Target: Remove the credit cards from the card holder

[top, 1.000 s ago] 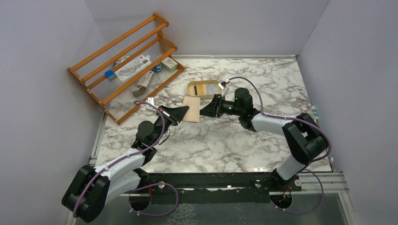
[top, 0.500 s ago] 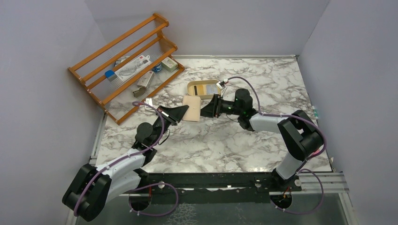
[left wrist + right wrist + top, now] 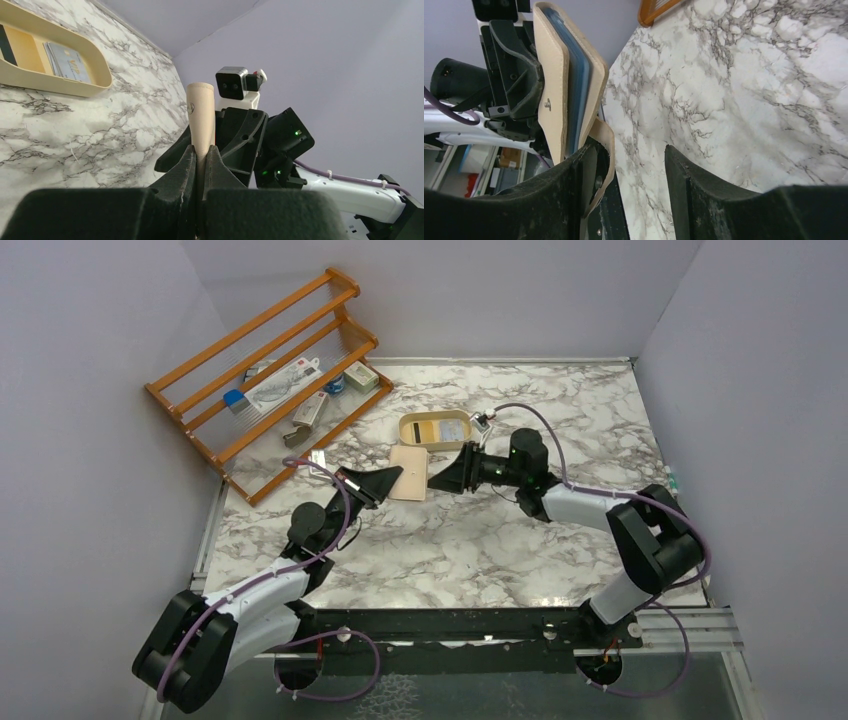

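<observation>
The tan card holder (image 3: 408,472) (image 3: 201,115) is held off the table, pinched edge-on in my shut left gripper (image 3: 392,477); the left wrist view shows it upright between the jaws. In the right wrist view the holder (image 3: 555,75) gapes slightly, with light blue credit cards (image 3: 580,85) showing edge-on inside. Its snap tab (image 3: 605,145) hangs against the inner face of one finger (image 3: 583,175). My right gripper (image 3: 634,170) is open, just right of the holder (image 3: 438,482). More cards (image 3: 65,62) lie in the cream oval tray (image 3: 435,418).
An orange wooden rack (image 3: 265,380) with small items stands at the back left. The cream tray sits just behind the held holder. Marble table (image 3: 480,550) spreads in front of both grippers; grey walls close in on the left, back and right.
My right arm has drawn back slightly to the right, away from the holder. My left gripper keeps hold of the holder in about the same place.
</observation>
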`<state>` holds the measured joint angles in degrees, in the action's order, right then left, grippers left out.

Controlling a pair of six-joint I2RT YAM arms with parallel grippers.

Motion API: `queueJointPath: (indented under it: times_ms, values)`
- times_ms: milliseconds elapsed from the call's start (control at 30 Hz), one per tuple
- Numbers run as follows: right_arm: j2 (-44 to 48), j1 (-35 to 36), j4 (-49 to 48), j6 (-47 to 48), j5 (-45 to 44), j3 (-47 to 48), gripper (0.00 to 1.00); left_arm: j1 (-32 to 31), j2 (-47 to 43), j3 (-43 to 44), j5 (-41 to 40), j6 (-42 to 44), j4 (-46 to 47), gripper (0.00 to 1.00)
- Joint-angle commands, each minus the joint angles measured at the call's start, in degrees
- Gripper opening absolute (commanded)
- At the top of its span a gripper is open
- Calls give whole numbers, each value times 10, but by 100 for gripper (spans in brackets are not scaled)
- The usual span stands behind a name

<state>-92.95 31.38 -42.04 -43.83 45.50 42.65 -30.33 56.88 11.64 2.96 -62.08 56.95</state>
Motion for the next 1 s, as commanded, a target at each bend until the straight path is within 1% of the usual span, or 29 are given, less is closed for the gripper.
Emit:
queueJointPath:
  times_ms: [0, 167, 267, 467, 967]
  values:
    - [40, -20, 8, 16, -11, -15, 57, 5, -6, -3, 6, 6, 20, 0]
    - [53, -31, -21, 6, 0, -36, 57, 5, 1, 0, 9, 4, 21, 0]
    - [39, -32, -53, -7, 22, -33, 57, 5, 6, 4, 11, 4, 22, 0]
    - [17, -31, -88, -31, 34, -16, 55, 5, 12, 12, 17, 3, 25, 0]
    - [-18, -25, -106, -48, 43, 5, 53, 5, 23, 22, 20, 3, 29, 0]
